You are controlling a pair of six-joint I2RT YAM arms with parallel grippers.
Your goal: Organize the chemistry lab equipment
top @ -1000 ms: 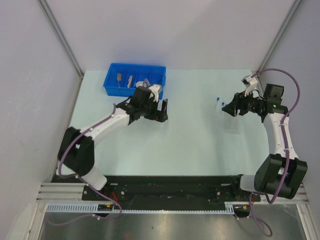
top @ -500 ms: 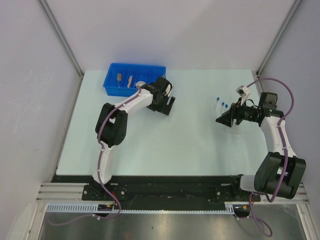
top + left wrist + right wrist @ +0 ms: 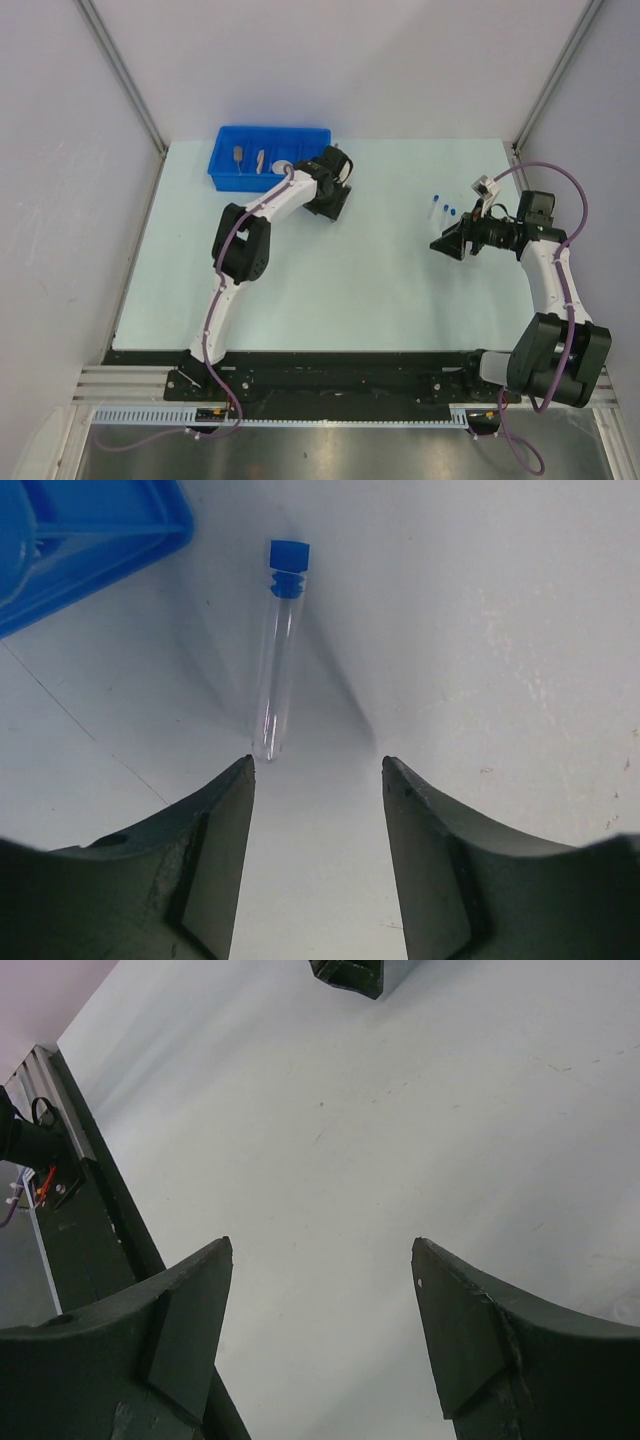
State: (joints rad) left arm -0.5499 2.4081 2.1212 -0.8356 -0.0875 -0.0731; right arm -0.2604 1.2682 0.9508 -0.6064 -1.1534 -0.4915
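A clear tube with a blue cap (image 3: 278,650) lies on the table just ahead of my left gripper (image 3: 318,765), its closed end near the left fingertip. That gripper is open with nothing between its fingers; from above it (image 3: 335,210) sits by the right end of the blue bin (image 3: 225,170). Three more blue-capped tubes (image 3: 443,206) lie on the table at the right. My right gripper (image 3: 445,243) hangs just below and beside them, open and empty (image 3: 322,1245). Inside the bin lie tan tools (image 3: 240,153) and a white round dish (image 3: 282,166).
A corner of the blue bin (image 3: 90,530) shows at the upper left of the left wrist view. The table's near edge and black rail (image 3: 80,1210) show at the left of the right wrist view. Grey walls enclose the table.
The left gripper has come down, staying near the right end of the bin, and its jaws have narrowed. The right gripper moved left and down a little, opening wider.
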